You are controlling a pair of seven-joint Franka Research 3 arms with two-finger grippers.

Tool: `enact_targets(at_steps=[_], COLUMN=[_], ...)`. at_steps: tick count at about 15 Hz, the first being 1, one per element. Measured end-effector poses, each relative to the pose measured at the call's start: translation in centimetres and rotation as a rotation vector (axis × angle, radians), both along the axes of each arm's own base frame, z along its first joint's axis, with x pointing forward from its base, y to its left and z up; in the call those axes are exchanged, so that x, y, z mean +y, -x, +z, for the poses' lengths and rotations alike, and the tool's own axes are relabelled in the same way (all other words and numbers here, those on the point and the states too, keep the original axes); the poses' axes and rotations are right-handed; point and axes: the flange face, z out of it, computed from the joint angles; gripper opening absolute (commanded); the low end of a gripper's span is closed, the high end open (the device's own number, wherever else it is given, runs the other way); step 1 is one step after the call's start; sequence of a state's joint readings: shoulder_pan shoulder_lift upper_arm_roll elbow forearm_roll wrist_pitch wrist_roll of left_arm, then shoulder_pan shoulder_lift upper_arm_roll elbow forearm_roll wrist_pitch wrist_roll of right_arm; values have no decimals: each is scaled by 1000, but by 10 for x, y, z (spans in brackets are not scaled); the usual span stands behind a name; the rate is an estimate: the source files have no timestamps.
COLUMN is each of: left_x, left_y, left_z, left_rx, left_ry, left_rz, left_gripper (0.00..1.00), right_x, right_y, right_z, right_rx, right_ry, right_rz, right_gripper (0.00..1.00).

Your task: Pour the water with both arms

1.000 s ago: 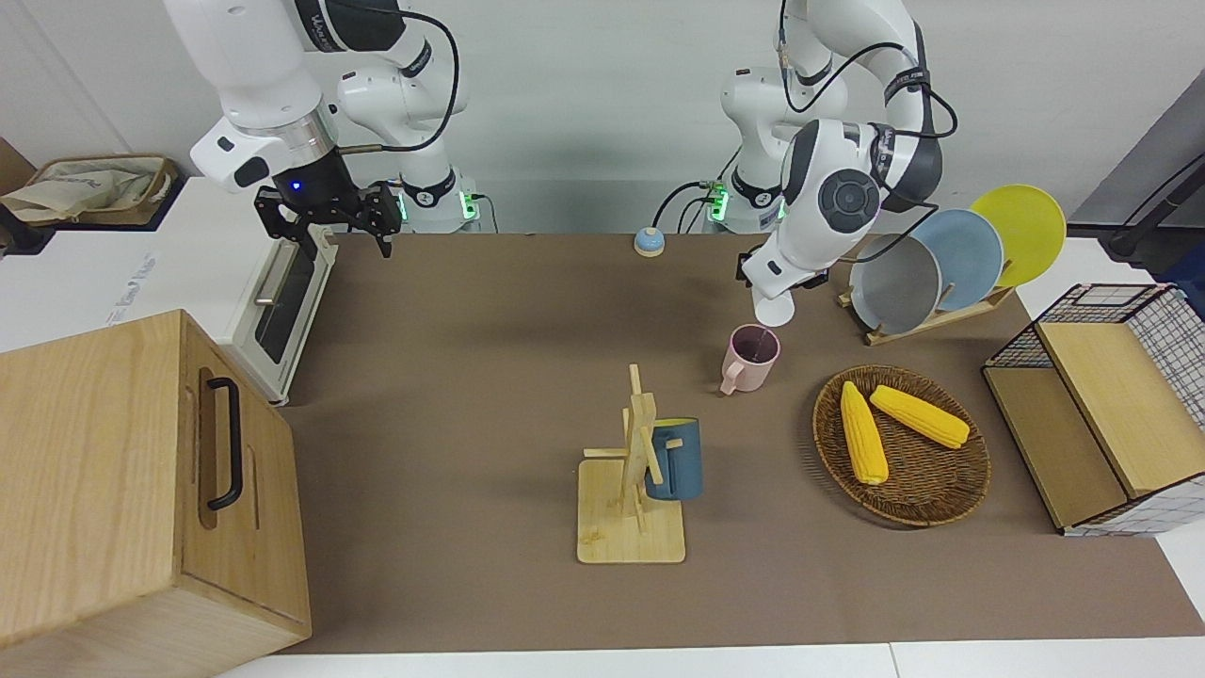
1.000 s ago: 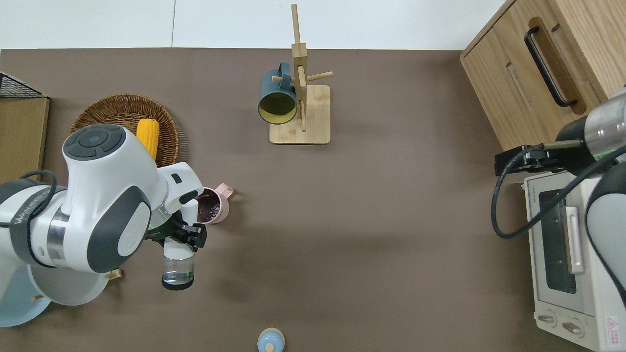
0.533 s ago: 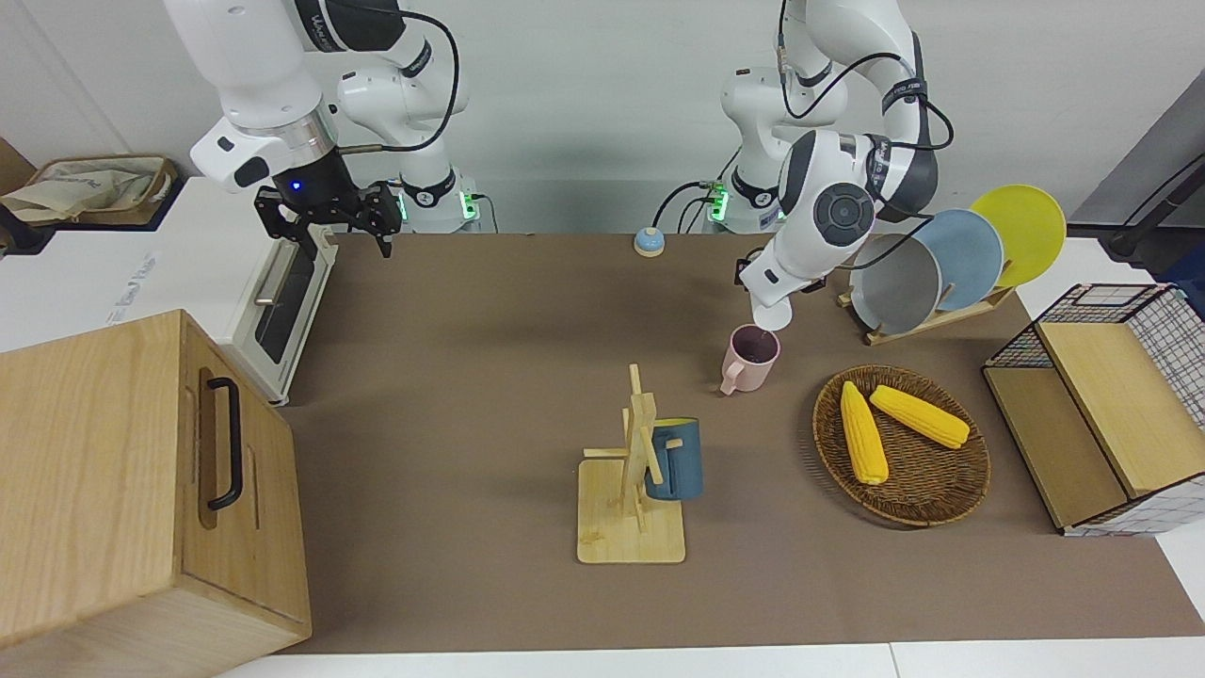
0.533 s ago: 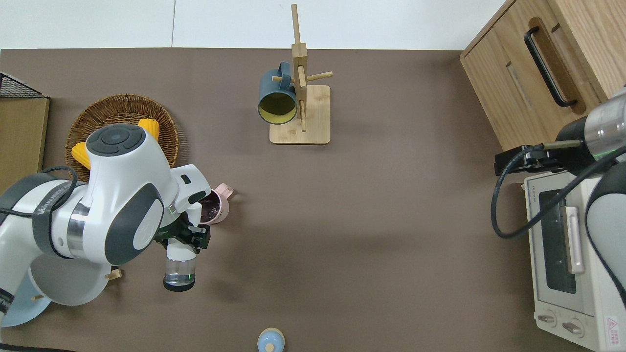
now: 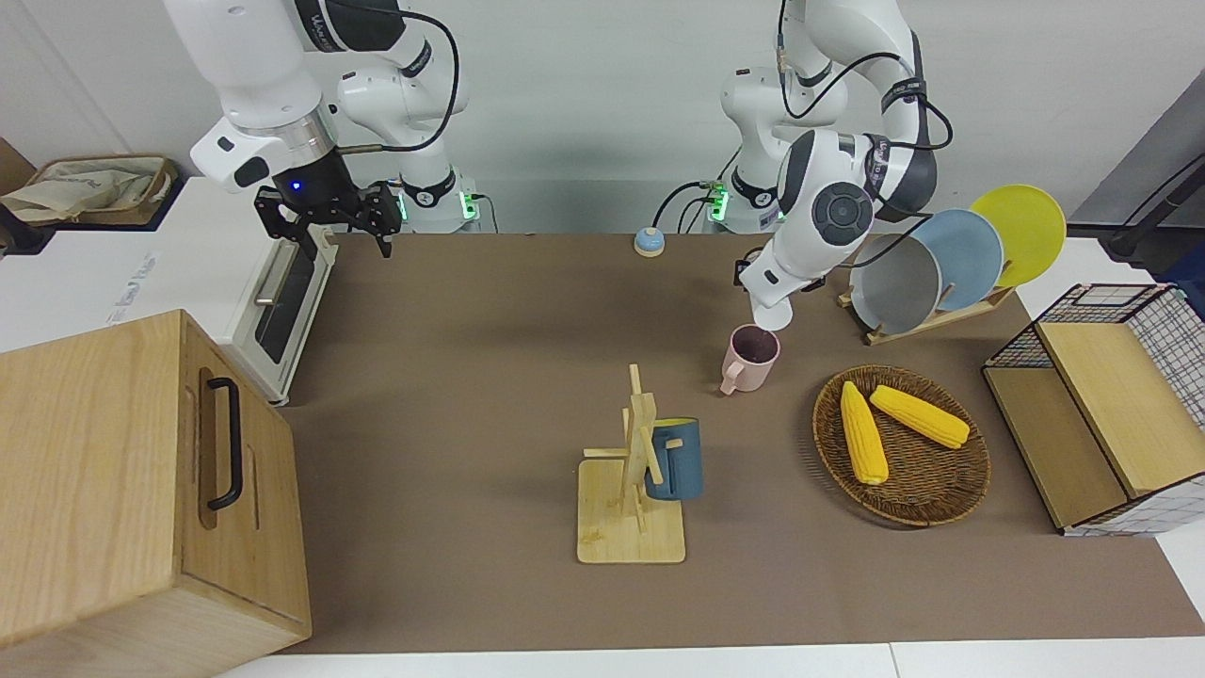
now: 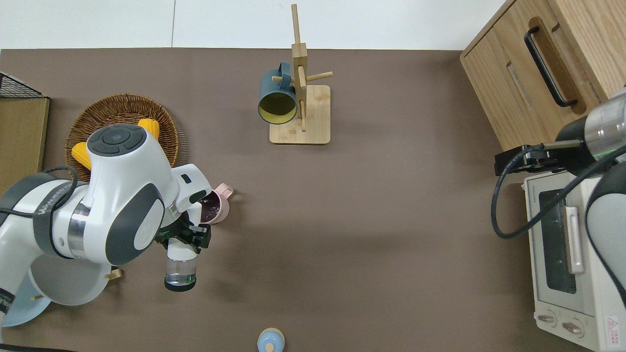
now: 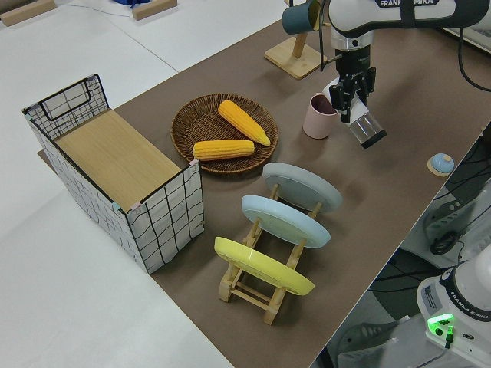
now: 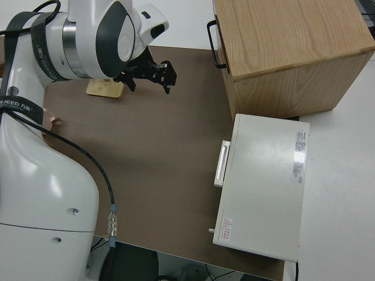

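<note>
Brown mat: left gripper [image 6: 182,238] tips bottle [image 6: 181,264] mouth-first over pink mug [image 6: 215,206].

The left arm [image 7: 399,9] carried "FRANKA EMIKA" in dark capitals on its white upper link in the left side view. The same words stood in dark letters on a white robot base [image 7: 460,303] at that view's lower corner. A red triangular warning sign [image 8: 226,223] sat on the top of the toaster oven [image 8: 263,187], its small print too fine to read. Lettering on the arms' black sleeves could be made out only in part.
</note>
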State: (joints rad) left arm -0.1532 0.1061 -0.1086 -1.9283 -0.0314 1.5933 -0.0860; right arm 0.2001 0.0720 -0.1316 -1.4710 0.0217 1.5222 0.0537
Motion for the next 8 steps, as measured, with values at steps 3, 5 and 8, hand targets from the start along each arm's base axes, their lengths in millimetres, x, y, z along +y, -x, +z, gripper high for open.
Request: enact_targets(at_steps=[3, 5, 8], left_x=[-1, -5, -10], left_y=[0, 1, 2], left_z=[1, 1, 3], left_rx=[-2, -2, -6], left_ry=[-1, 0, 0], left_rz=[0, -7, -12], left_gripper=[0, 0, 0], right_x=[0, 0, 0], right_y=[0, 0, 0], right_z=[0, 0, 0], right_rx=[0, 0, 0], right_ry=[0, 0, 0], right_rz=[0, 0, 0], right_gripper=[990, 990, 990])
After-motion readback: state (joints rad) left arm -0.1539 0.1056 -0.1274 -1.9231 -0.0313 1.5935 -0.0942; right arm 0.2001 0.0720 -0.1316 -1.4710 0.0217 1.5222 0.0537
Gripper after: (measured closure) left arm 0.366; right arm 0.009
